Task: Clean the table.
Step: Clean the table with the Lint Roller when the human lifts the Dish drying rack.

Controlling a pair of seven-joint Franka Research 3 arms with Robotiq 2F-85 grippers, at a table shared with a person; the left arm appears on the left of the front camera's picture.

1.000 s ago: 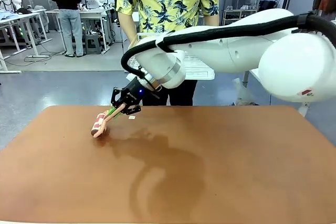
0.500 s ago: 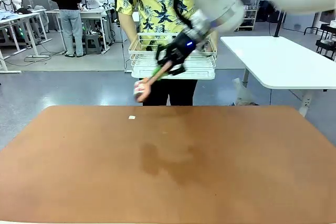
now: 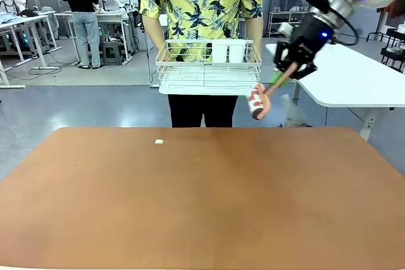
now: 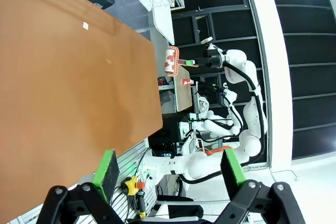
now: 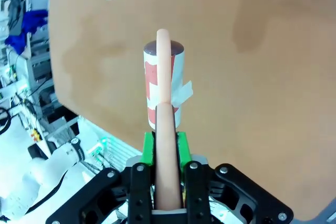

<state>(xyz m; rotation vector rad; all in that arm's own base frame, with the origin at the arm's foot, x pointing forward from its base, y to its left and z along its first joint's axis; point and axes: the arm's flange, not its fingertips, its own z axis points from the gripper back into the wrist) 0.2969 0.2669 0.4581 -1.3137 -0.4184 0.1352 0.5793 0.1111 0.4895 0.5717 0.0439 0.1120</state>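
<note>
Right jaws clenched on lint roller (image 3: 257, 102) handle, aloft, well clear of table (image 3: 202, 207) | left jaws released

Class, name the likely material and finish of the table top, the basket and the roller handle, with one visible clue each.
The table looks like laminate or coated board: matte, even reddish-brown, no grain. The basket is thin white rods in a grid, likely coated metal wire. The roller handle is smooth, pale pink, round-tipped: probably plastic.
</note>
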